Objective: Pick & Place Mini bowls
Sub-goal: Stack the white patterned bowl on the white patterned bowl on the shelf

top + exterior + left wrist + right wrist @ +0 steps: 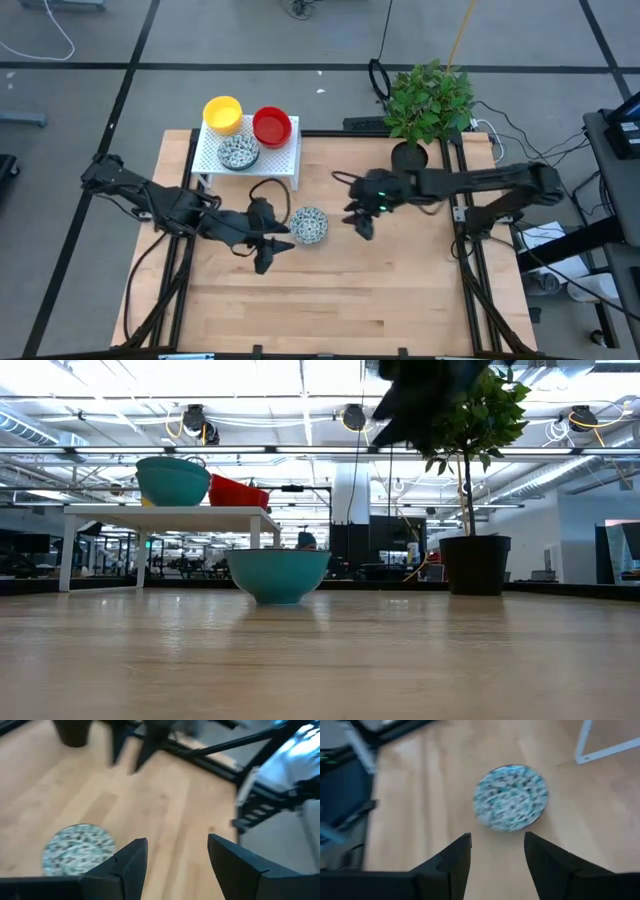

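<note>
Other bowls racked, one speckled bowl left on the surface.
Yellow bowl (222, 114), red bowl (271, 126) and two nested speckled bowls (238, 152) sit on the white rack (280, 164) at the far-left corner; loose speckled bowl (309, 225) lies mid-surface between left gripper (272, 248) and right gripper (360, 222), both jaws parted and empty.

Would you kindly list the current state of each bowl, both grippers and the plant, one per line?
Speckled bowl on table: upright, alone on the wood, not gripped.
Two speckled bowls on rack: nested, upright on the white rack.
Yellow bowl: upright on the rack.
Red bowl: upright on the rack.
Left gripper: open, empty, beside the table bowl.
Right gripper: open, empty, near the table bowl.
Potted plant: upright at the table's edge.
</note>
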You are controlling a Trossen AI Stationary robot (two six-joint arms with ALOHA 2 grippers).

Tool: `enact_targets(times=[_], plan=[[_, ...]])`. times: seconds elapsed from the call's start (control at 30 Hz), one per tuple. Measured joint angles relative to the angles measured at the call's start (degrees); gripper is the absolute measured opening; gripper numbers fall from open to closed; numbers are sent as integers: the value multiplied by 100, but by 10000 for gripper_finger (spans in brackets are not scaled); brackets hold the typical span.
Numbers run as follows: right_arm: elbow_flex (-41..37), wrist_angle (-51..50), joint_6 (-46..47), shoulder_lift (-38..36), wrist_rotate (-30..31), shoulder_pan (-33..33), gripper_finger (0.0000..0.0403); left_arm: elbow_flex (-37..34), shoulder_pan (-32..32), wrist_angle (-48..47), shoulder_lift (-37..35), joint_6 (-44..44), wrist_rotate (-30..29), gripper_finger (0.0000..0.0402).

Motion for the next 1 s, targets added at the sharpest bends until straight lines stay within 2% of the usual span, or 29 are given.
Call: enact_targets(times=[0.1, 0.3, 0.5, 0.6, 0.77, 1.0], plan=[[-308, 11, 289, -655, 55, 284, 169, 1, 91, -253, 98, 73, -63, 212], [-1070, 65, 933, -1936, 982, 991, 175, -1, 407, -382, 547, 357, 33, 213], [-1966, 758, 1771, -2931, 1227, 1695, 186, -1, 680, -304, 1068, 631, 523, 237], [-2467, 1424, 1989, -3291, 1223, 2041, 188, -1, 747, -282, 1337, 804, 718, 254], [-3233, 2443, 2023, -3724, 1266, 2464, 185, -1, 764, -313, 1785, 1442, 722, 273], [-4178, 3691, 1946, -4071, 1852, 2795, 185, -1, 776, -328, 2413, 2220, 706, 274]])
